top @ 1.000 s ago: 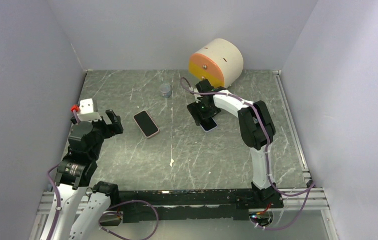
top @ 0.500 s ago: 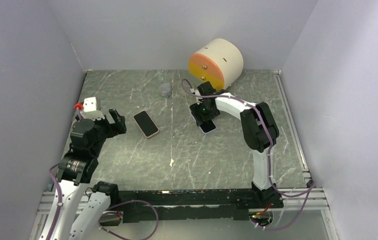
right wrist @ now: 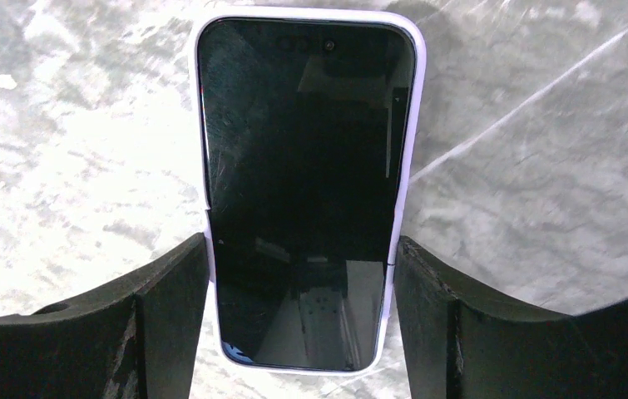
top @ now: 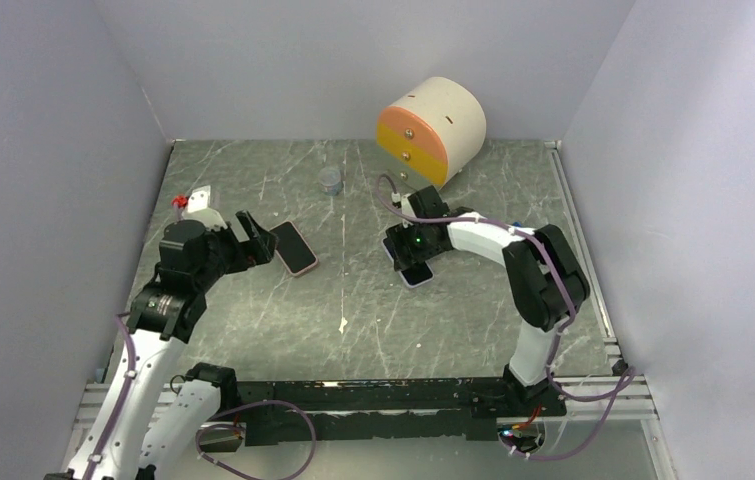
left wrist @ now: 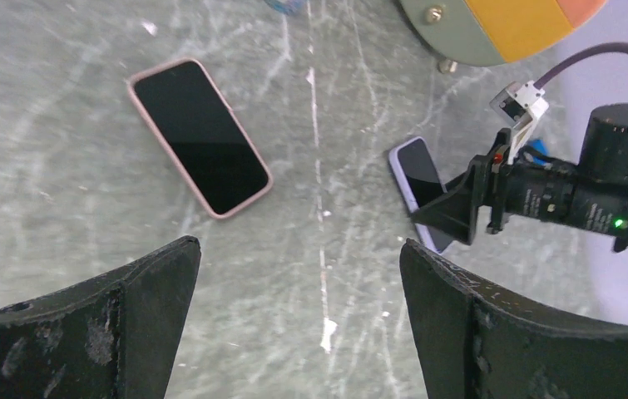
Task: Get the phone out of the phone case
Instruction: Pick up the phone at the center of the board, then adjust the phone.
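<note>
Drawn slightly nearer than a second ago, the phone (right wrist: 306,191) lies screen-up on the worktop (top: 373,320), fully seated in its lilac phone case (right wrist: 306,12). The right gripper (right wrist: 300,241) is clamped on the case's long edges. The left gripper (left wrist: 298,249), swung in from the wall, hangs wide open near a pink-cased second phone (left wrist: 200,137). The round drawer unit (top: 431,130) behind has its drawers closed.

From above and behind, one camera surveys the tabletop (top: 383,330); both wrist cameras look down, sharing the lilac-cased phone (right wrist: 306,191).
</note>
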